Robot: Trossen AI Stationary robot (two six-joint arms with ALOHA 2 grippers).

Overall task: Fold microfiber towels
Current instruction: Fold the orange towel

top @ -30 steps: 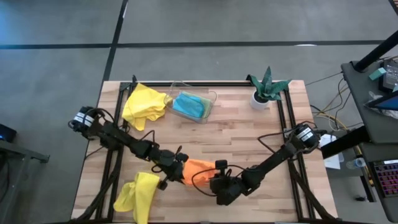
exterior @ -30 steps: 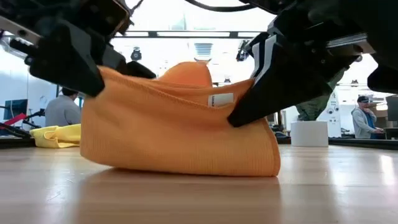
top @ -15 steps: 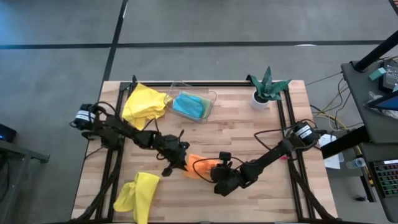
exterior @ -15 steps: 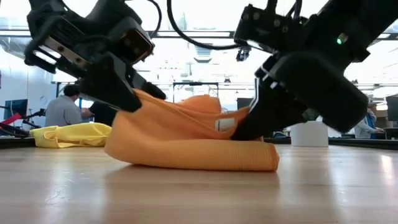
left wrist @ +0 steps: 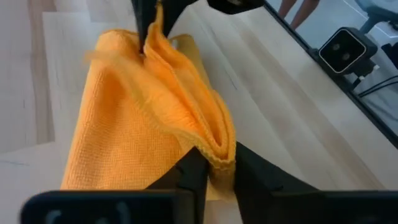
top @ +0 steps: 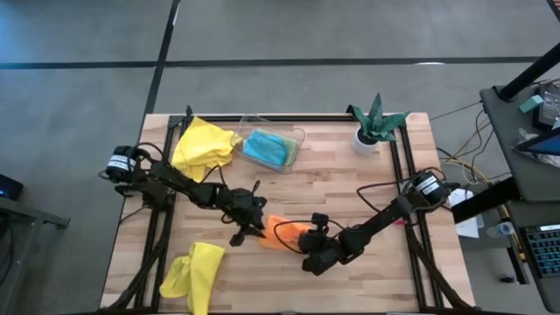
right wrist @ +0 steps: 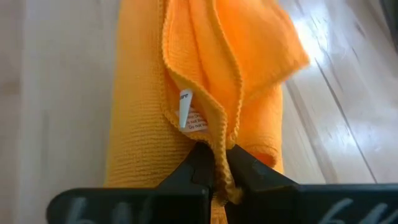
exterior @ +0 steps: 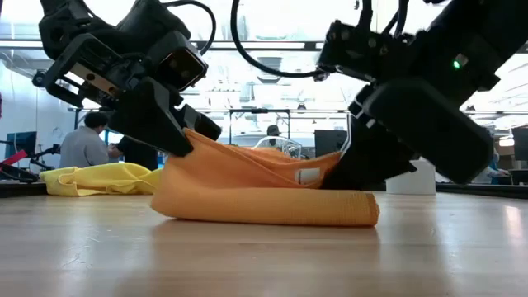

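Towels: four seen: orange towel (top: pixel 284 234) centre; yellow towels 7 (top: pixel 194 273), 11 (top: pixel 204 145) o'clock; blue towel (top: pixel 267 148) 12.
Left gripper (top: pixel 256 227): jaws pinch orange towel.
Right gripper (top: pixel 299 245): clamped on orange towel.

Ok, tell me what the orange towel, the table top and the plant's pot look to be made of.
Orange towel: soft microfiber-like cloth, matte; fine knit texture, stitched hem, small white care label.
Table top: wood, apparently butcher-block; pale glued strips with visible grain, slight sheen in the low view.
Pot: white and smooth, perhaps ceramic or plastic; too small to tell.
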